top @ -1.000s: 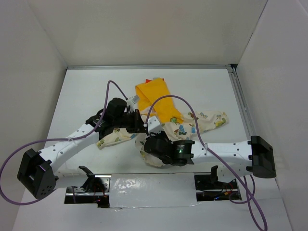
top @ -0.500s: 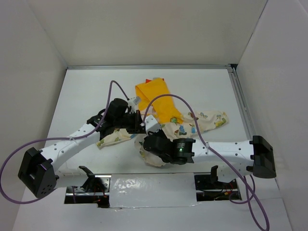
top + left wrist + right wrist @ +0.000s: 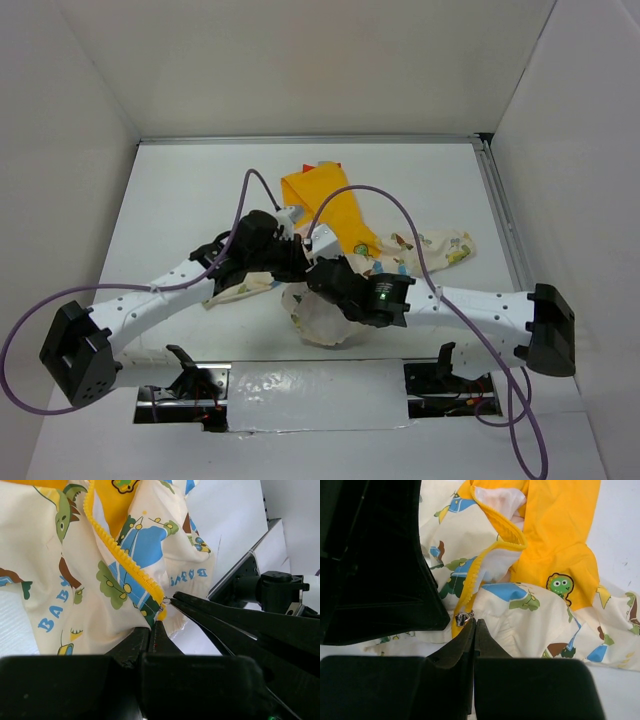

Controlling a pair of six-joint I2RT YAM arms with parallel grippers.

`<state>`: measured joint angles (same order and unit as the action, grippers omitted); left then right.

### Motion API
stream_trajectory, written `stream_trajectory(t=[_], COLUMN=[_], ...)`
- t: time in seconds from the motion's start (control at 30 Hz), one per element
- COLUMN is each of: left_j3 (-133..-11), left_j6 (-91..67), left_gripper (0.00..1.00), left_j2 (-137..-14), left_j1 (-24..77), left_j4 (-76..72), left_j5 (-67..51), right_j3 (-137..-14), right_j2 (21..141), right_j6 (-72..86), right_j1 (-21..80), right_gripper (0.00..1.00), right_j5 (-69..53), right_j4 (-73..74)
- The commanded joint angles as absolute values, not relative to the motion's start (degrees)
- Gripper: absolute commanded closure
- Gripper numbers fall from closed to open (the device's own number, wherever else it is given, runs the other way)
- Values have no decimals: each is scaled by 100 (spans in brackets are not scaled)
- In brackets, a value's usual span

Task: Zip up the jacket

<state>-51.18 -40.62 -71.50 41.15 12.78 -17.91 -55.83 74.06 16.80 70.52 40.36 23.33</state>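
Jacket (image 3: 400, 255) lies crumpled mid-desk (image 3: 180, 190), a little toward the right edge. Its yellow hood (image 3: 320, 195) points at the far edge. Both arms meet over its near-left part. Left gripper (image 3: 154, 625): fingers pressed together, pinching cream fabric at the lower end of the yellow zipper teeth (image 3: 122, 560). Right gripper (image 3: 473, 622): fingers narrow, no gap, tips nipping the small metal zipper pull (image 3: 463, 618). Gripper tips sit just beside each other.

White table (image 3: 170, 200), white enclosure walls (image 3: 300, 60), metal rail (image 3: 500, 220) along table's right edge, shiny strip (image 3: 310, 395) at near edge
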Motion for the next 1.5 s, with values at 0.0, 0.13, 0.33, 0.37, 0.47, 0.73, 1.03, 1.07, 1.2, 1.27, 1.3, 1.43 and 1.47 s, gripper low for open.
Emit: stream_trajectory(t=[0.0,0.13,0.33,0.37,0.47,0.73,1.03,1.07,1.2,1.27,1.3,1.43,1.47], left_j3=[-5045,-5236,-5730,-5757,-5775,-4984,-4622,-4693,-4694,-4554,-4518,-4298,-4176], left_j6=[-3990,-4165,-4192,-4210,-4438,-5150,-6203,-6501,-7740,-8450,-8620,-9236,-9124], left_gripper=[100,80,1,1,1,1,1,1,1,5,10,18,19], left_j2=[-7110,-7198,-7129,-7084,-6847,-5617,-5633,-5782,-5906,-5880,-5871,-5678,-5565], left_j1=[4377,4377,4377,4368,4377,4394,4518,4526,4526,4518,4526,4526,4526], left_j4=[1590,1932,2250,2250,2390,2373,1880,1863,1846,1767,1758,1775,1645], left_j5=[-2057,-1610,-1152,-1160,-1117,-1265,-1522,-1407,-836,-519,-379,-114,-79], right_j3=[-5564,-5344,-5256,-5256,-5282,-4676,-4122,-4113,-3964,-3868,-3824,-3639,-3639], right_j2=[6953,6584,6635,6662,6724,6074,5546,5546,5528,5511,5511,5449,5441], right_j6=[1617,1538,2055,2152,2329,2856,3524,3551,3735,3823,3841,3911,3920], right_j1=[6830,6698,6566,6539,6416,5881,5379,5388,5370,5353,5370,5361,5361], right_gripper=[100,100,100,100,100,100,100,100,100,100,100,100,100], right_j5=[4474,3572,2769,2664,2593,1189,351,325,334,316,282,334,325], right_j4=[1399,1291,1591,1600,1704,889,44,35,-237,-395,-448,-606,-624])
